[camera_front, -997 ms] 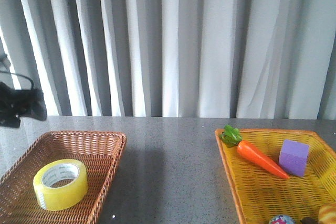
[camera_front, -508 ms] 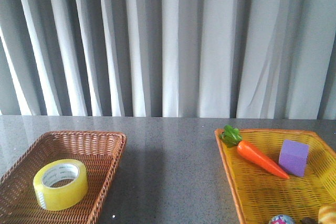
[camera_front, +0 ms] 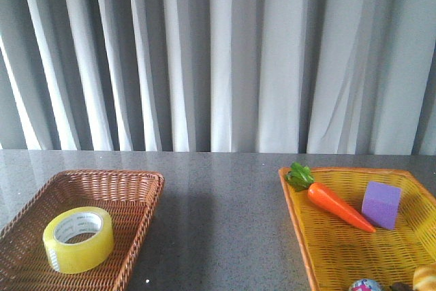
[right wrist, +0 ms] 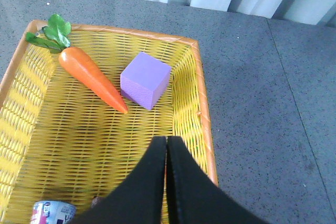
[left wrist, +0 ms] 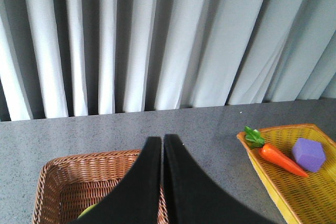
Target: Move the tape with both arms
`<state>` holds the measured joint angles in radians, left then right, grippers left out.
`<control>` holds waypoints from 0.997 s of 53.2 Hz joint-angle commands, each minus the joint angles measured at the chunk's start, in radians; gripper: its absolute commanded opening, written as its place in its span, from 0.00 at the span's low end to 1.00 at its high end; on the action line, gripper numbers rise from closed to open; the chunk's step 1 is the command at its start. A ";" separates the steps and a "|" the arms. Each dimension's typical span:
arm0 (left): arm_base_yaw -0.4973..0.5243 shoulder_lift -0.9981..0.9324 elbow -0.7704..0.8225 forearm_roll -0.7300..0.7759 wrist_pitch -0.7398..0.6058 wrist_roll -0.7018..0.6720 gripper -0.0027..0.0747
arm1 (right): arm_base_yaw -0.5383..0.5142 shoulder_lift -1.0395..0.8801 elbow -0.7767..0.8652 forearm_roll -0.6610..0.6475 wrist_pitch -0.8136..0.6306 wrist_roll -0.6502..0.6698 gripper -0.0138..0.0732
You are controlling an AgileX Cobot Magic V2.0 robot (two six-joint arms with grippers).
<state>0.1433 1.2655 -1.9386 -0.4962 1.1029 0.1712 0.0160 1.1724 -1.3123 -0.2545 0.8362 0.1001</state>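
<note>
Left claw is showing its two fingers pressed together with no gap, gripping nothing. It is hovering above the brown wicker basket. A sliver of yellow-green is peeking out just beside and under the left finger; likely the tape, but most of it is hidden by the finger in that view.

Right claw is likewise fully closed and empty, hanging over the yellow basket. Ahead of its tips the purple cube and the carrot are lying in that basket; a small printed can is sitting off to the side of the fingers, near the picture edge.

In the front view no arm is showing. The tape is lying flat in the brown basket on the robot's left, core hole facing up and slightly toward the camera, so its axis is running near vertical. The yellow basket is sitting well apart across bare grey worktop.

Judgement: the tape is sitting almost directly below the left claw and far from the right one, and the left arm has already let go of it in the brown basket, so no pick is due. The left arm is needing only to stay clear of the roll.
</note>
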 commanded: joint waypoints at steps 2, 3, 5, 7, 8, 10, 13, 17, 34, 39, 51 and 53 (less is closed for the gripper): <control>-0.003 -0.009 -0.016 -0.010 -0.060 -0.009 0.03 | -0.005 -0.022 -0.025 -0.018 -0.056 0.000 0.15; -0.003 -0.010 -0.015 0.000 -0.059 -0.009 0.03 | -0.005 -0.022 -0.025 -0.018 -0.056 0.000 0.15; -0.003 -0.024 -0.004 0.043 -0.065 -0.009 0.03 | -0.005 -0.022 -0.025 -0.018 -0.056 0.000 0.15; -0.003 -0.053 0.019 0.095 -0.069 -0.009 0.03 | -0.005 -0.022 -0.025 -0.018 -0.056 0.000 0.15; -0.003 -0.074 0.035 0.122 -0.070 -0.013 0.03 | -0.005 -0.022 -0.025 -0.018 -0.056 0.000 0.15; -0.003 -0.115 0.077 0.165 -0.077 -0.023 0.03 | -0.005 -0.022 -0.025 -0.018 -0.056 0.000 0.15; -0.003 -0.205 0.152 0.239 -0.089 -0.032 0.03 | -0.005 -0.022 -0.025 -0.018 -0.056 0.000 0.15; -0.003 -0.335 0.301 0.307 -0.133 -0.031 0.03 | -0.005 -0.022 -0.025 -0.018 -0.056 0.000 0.15; -0.003 -0.988 1.179 0.300 -0.631 -0.031 0.03 | -0.005 -0.022 -0.025 -0.018 -0.056 0.000 0.15; -0.003 -1.166 1.490 0.244 -0.807 -0.031 0.03 | -0.005 -0.022 -0.025 -0.018 -0.056 0.000 0.15; -0.004 -1.286 1.925 0.236 -1.009 -0.165 0.03 | -0.005 -0.022 -0.025 -0.017 -0.048 0.000 0.15; -0.003 -1.296 1.947 0.269 -1.006 -0.216 0.03 | -0.005 -0.022 -0.025 -0.017 -0.048 0.000 0.15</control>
<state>0.1433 -0.0102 -0.0308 -0.2619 0.2188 0.0617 0.0160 1.1702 -1.3123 -0.2541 0.8423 0.1001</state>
